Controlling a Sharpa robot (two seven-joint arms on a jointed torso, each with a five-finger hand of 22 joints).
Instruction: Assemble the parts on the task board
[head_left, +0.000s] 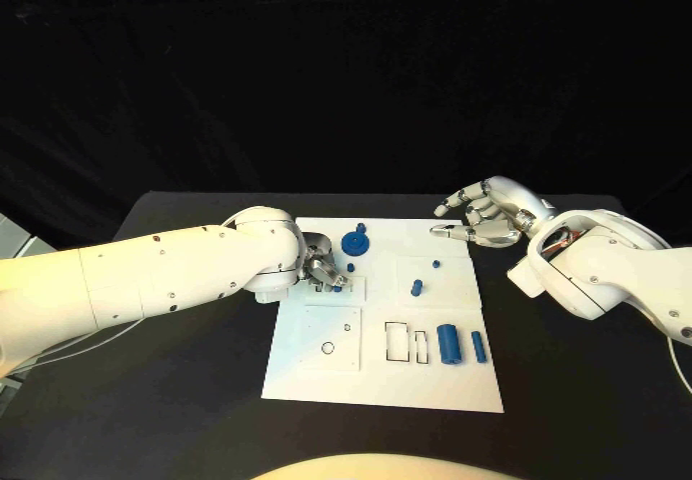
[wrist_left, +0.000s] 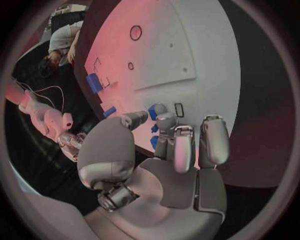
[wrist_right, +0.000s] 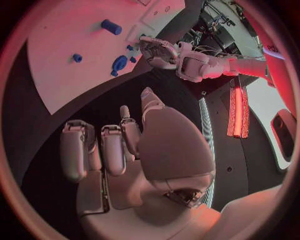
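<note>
- Left hand: lowered onto the upper left part of the task board, over a small raised white plate there. Its fingers are curled down around small blue parts; the left wrist view shows blue pieces at and between the fingertips. Whether a piece is actually pinched or merely touched cannot be told.
- Task board: white, flat, lying in the middle of the black surface. Judged stiff and light; it could slide under a sideways push, so any pressing is best directed straight down.
- Blue disc-shaped part: sits near the board's far edge, just beside the left hand. Judged hard plastic, light, smooth; best taken by its rim from opposite sides.
- Small blue pegs: stand near the board's centre, well apart from both hands. Judged rigid, very light, easily tipped or rolled; a fingertip pinch across the shaft looks suitable.
- Two blue cylinders: lie side by side at the board's right, next to outlined rectangular slots. Judged prone to rolling; grip across the middle of the length.
- Right hand: hovers above the surface off the board's far right corner, touching nothing. Its fingers are loosely curled and apart, holding nothing.
</note>
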